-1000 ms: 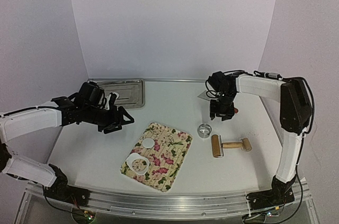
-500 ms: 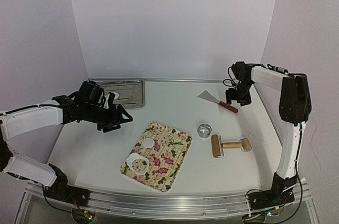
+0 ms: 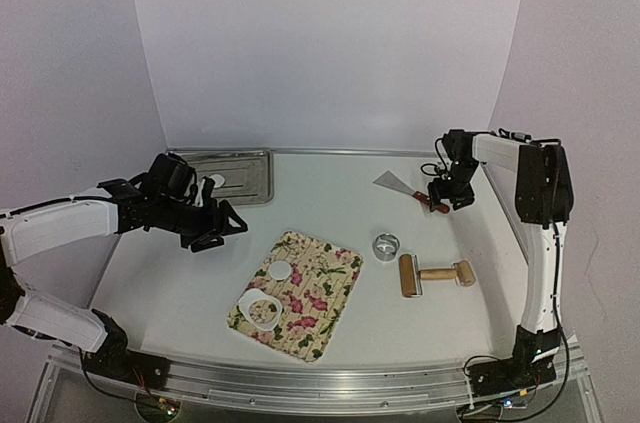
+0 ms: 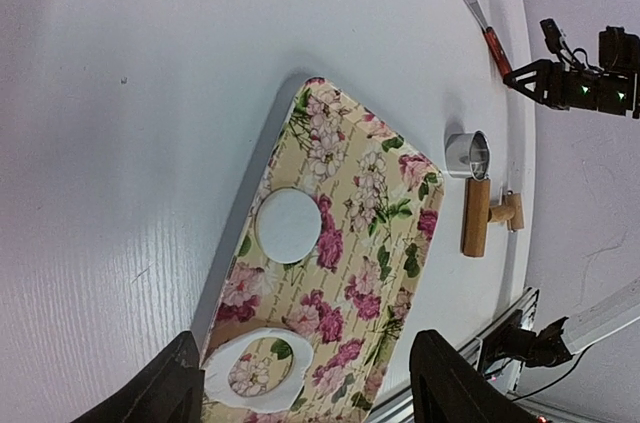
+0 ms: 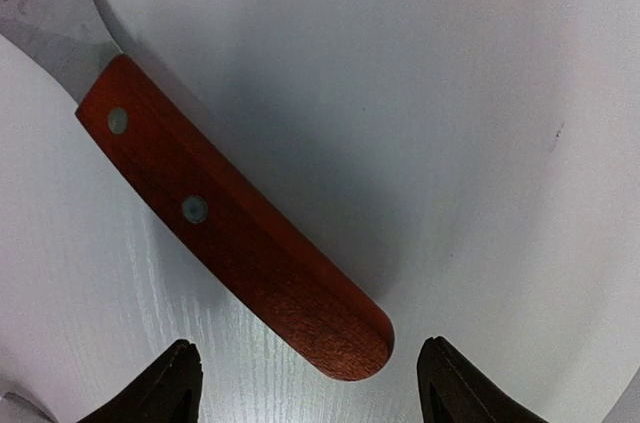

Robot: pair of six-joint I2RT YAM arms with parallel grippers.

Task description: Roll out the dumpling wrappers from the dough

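- On the floral mat [image 3: 325,288] near the counter's [image 3: 170,293] front edge lay a dumpling wrapper [image 3: 280,270]: soft, thin and tearable, I judged; best lifted under its rim.
- By the left edge, my left fingers [image 3: 222,227] gaped empty.
- Far right, my right fingers [image 3: 441,202] stood open astride the scraper handle [image 5: 235,228].

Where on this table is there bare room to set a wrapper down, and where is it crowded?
Bare: the back-middle stretch bordered by the metal tray, the scraper and the floral mat; also the near-right corner in front of the rolling pin. Crowded: right of the mat, where the ring cutter and rolling pin sit close together.
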